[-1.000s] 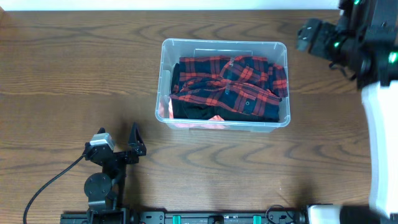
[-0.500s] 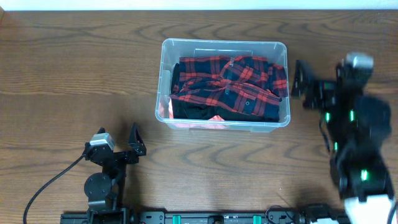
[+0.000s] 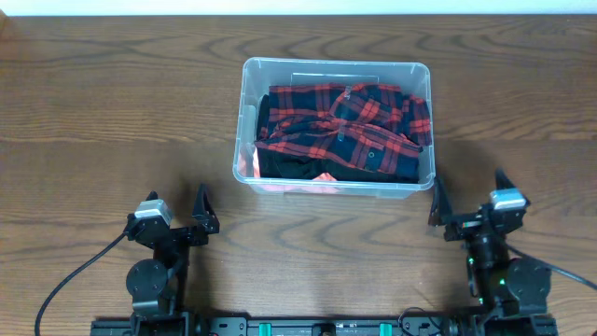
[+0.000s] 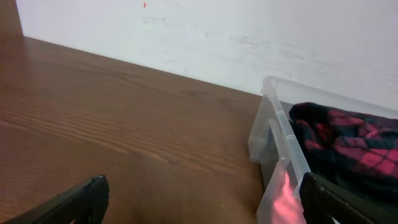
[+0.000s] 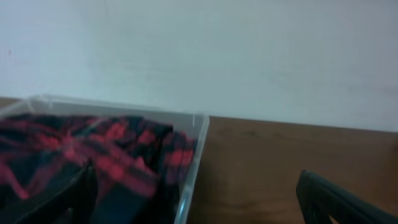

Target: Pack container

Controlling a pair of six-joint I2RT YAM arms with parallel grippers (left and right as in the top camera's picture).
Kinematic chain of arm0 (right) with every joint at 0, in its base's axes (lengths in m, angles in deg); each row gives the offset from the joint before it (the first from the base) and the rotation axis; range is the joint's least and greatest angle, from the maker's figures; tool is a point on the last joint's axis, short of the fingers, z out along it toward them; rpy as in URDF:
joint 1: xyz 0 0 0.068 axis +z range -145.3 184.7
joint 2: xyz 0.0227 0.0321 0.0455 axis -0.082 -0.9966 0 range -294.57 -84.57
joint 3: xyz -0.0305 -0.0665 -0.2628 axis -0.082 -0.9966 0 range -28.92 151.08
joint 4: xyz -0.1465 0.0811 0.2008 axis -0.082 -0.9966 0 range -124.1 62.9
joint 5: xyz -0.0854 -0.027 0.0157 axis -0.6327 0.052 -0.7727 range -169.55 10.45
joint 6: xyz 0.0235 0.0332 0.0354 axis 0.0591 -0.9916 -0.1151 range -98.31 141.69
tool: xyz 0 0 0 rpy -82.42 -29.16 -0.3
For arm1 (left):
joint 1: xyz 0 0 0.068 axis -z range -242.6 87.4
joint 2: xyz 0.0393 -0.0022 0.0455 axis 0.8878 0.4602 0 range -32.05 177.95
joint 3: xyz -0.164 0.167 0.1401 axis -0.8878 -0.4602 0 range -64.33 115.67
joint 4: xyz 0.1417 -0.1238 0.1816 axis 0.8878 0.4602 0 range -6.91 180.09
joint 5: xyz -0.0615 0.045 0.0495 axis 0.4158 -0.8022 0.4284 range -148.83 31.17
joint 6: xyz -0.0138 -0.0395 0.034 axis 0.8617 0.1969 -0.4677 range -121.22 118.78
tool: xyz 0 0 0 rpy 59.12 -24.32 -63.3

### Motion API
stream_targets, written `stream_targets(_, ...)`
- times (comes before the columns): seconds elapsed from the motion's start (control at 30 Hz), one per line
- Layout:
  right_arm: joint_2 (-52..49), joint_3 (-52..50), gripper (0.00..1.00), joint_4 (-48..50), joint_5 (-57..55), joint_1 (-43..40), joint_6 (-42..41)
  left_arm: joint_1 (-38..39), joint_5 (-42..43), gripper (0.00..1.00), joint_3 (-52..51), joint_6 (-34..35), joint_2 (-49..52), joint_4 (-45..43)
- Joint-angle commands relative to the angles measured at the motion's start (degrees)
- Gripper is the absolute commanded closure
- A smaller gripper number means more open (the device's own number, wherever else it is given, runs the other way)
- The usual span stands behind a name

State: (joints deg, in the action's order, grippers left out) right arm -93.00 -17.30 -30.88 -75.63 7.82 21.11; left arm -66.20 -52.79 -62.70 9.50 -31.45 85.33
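Two grippers are pictured held well above the dark brown wooden table point(image 3: 112, 112), with the large clear rectangular plastic container point(image 3: 244, 121) set ahead of and between them. The left gripper point(image 3: 177, 201) is spread wide and nothing is held in it. In its wrist view its black fingers point(image 4: 68, 205) are pushed out to the bottom corners, and the container is found ahead and to its right, well apart. The right gripper point(image 3: 466, 191) is likewise spread wide and empty. The container's near corner lies ahead and to its left, near but not touched.

A crumpled red-and-black plaid fabric shirt point(image 3: 340, 131) is shown lying inside the container and filling most of it, and as far as can be made out none of it is draped over the rim. A patch of orange-pink material point(image 3: 284, 185) is glimpsed beneath the shirt, along the container wall nearest the grippers, and what it is cannot be told. Nothing else waiting to be packed is seen in any view. The packing is therefore judged done, or all but done. No lid is in view, so whether a closing step is left cannot be said.
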Motion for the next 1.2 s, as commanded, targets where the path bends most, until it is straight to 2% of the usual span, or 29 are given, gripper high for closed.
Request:
stream_targets(0.0,3.7,-3.8,0.01,0.4,0.6,-0.5,0.5,0.2,0.9,0.02,-1.4,0.3,-0.3,1.2)
stream_targets(0.6,8.2,-11.3,0.01,-0.1,0.6,-0.6,-0.2,0.2,0.9,0.02,-1.4,0.3,-0.3,1.2)
stream_targets(1.17,8.0,-11.3,0.01,0.0,0.6,-0.6,-0.2,0.2,0.9,0.02,-1.4,0.3,-0.3,1.2)
